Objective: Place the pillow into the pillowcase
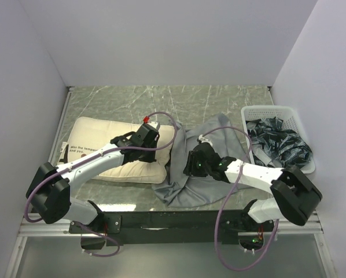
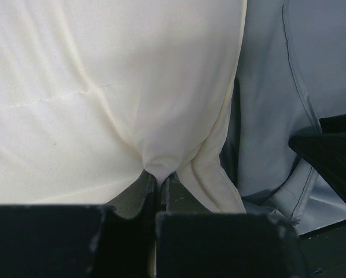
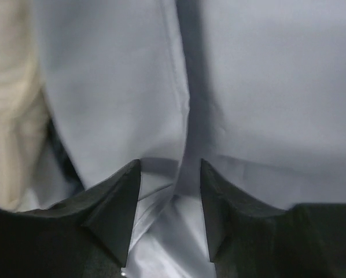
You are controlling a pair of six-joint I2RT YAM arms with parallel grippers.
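The cream-white pillow (image 1: 103, 152) lies at the left of the table, with black lettering at its left end. My left gripper (image 1: 154, 128) is at the pillow's right end, shut on a pinch of its fabric (image 2: 158, 169). The grey pillowcase (image 1: 210, 139) lies crumpled just right of the pillow, its edge touching it (image 2: 265, 116). My right gripper (image 1: 188, 166) is down on the pillowcase's left part. Its jaws stand apart with a fold of grey cloth (image 3: 170, 191) bunched between them, and the fingers (image 3: 116, 202) do not press on it.
A white basket (image 1: 271, 109) holding dark crumpled material stands at the right, against the pillowcase's far side. White walls close in the marbled table (image 1: 161, 98) on three sides. A dark gap runs along the near edge by the arm bases.
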